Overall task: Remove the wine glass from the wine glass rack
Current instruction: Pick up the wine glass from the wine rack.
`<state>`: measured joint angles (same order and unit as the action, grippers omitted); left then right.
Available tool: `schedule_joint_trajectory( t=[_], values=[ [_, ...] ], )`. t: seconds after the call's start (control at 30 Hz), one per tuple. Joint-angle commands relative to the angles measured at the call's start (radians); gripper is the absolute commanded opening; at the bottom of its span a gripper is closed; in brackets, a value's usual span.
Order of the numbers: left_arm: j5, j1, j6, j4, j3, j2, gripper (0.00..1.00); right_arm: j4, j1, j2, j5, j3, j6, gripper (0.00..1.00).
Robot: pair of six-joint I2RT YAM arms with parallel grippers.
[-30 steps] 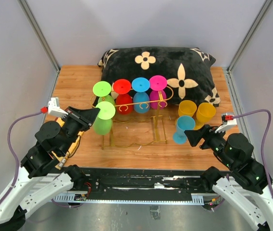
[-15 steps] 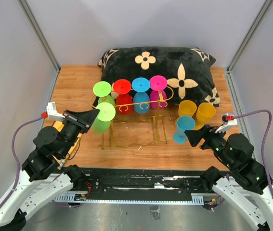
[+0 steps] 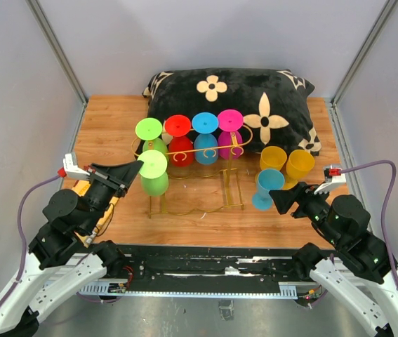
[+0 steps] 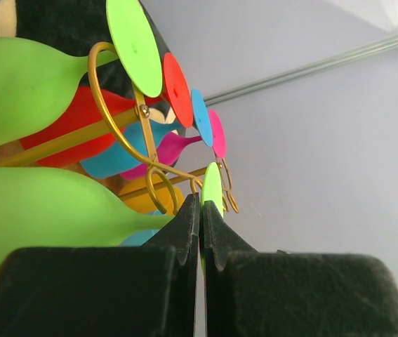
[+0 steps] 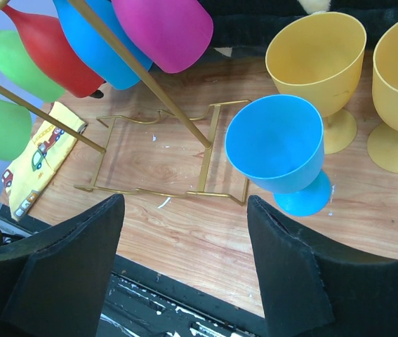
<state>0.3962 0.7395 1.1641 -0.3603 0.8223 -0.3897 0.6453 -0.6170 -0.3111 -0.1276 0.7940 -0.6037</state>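
The gold wire wine glass rack (image 3: 200, 152) stands mid-table with glasses hanging bowl-down from its rails. The nearest one is a green wine glass (image 3: 155, 184) at the rack's front left end. My left gripper (image 3: 140, 166) is shut on the rim of its round foot. In the left wrist view the thin green foot (image 4: 213, 184) is pinched edge-on in the left gripper (image 4: 200, 202), with the bowl (image 4: 44, 217) to the left and the rack's scroll (image 4: 118, 123) above. My right gripper (image 3: 277, 198) hangs open near the table's front right, holding nothing (image 5: 184, 210).
Another green glass (image 3: 149, 130), a red (image 3: 178, 127), a blue (image 3: 205, 124) and a magenta one (image 3: 230, 121) hang further back. A blue glass (image 3: 265, 188) and two yellow ones (image 3: 273, 159) (image 3: 300, 163) stand upright at right. A black pillow (image 3: 227, 98) lies behind. Yellow cloth (image 5: 41, 158) lies left.
The left gripper has closed onto the green glass's foot, and the left arm has barely moved. The right arm has not moved.
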Motion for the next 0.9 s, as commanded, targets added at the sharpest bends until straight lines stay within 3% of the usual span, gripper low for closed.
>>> schedule_joint_trajectory(
  t=[0.0,0.5,0.77,0.87],
  values=[
    [-0.015,-0.008,0.017,0.043,-0.012,0.009,0.01,0.001,-0.013,0.012,-0.018,0.007,-0.017,0.72],
    [-0.178,-0.008,-0.101,-0.01,0.006,0.001,0.01,-0.003,-0.013,0.009,-0.016,0.019,-0.018,0.72],
    [-0.493,-0.008,-0.325,-0.025,0.05,-0.049,0.0,-0.017,-0.013,0.017,0.007,0.025,-0.018,0.71],
    [-0.704,-0.008,-0.412,0.01,0.059,-0.09,0.01,-0.051,-0.013,0.019,0.051,0.018,-0.014,0.71]
  ],
)
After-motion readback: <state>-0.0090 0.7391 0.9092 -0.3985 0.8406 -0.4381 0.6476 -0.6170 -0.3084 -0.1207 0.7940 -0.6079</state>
